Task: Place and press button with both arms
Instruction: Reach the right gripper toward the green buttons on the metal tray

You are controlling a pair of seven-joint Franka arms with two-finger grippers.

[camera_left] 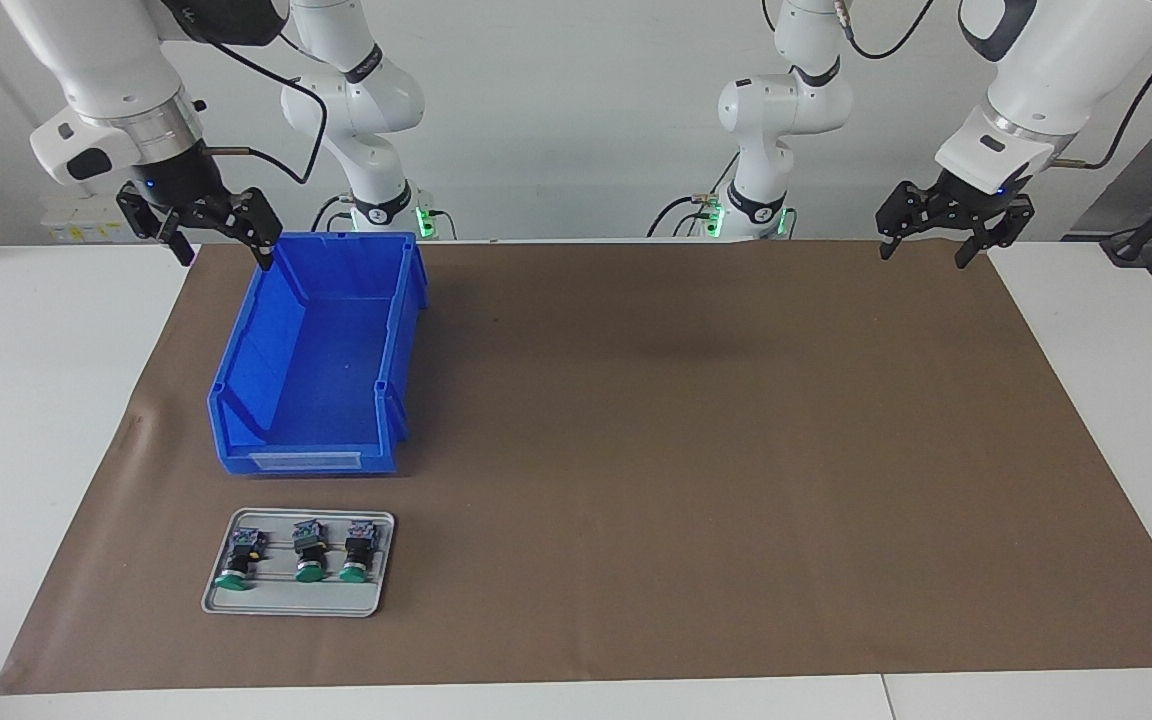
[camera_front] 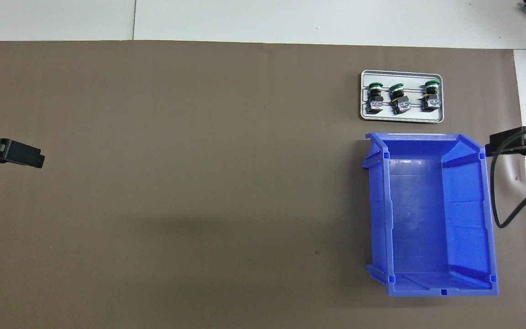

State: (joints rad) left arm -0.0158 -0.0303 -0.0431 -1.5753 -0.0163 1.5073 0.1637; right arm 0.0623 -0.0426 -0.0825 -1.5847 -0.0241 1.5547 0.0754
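Facing view, blank label strip (camera_left: 304,461) on blue bin (camera_left: 336,300), no legible writing

White table (camera_left: 46,400), brown mat (camera_left: 686,450) spread on it, blue bin (camera_left: 321,350) and grey tray (camera_left: 298,600) on the mat

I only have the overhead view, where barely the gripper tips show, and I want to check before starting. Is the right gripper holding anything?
Observer: No. The right gripper is open and empty, raised in the air beside the blue bin's rim.
Operator: And the left one?
Observer: The left gripper is also open and empty, raised over the edge of the brown mat at the left arm's end of the table.
Operator: Is either touching anything?
Observer: No. Both hang clear above the mat, with open air under their fingertips.
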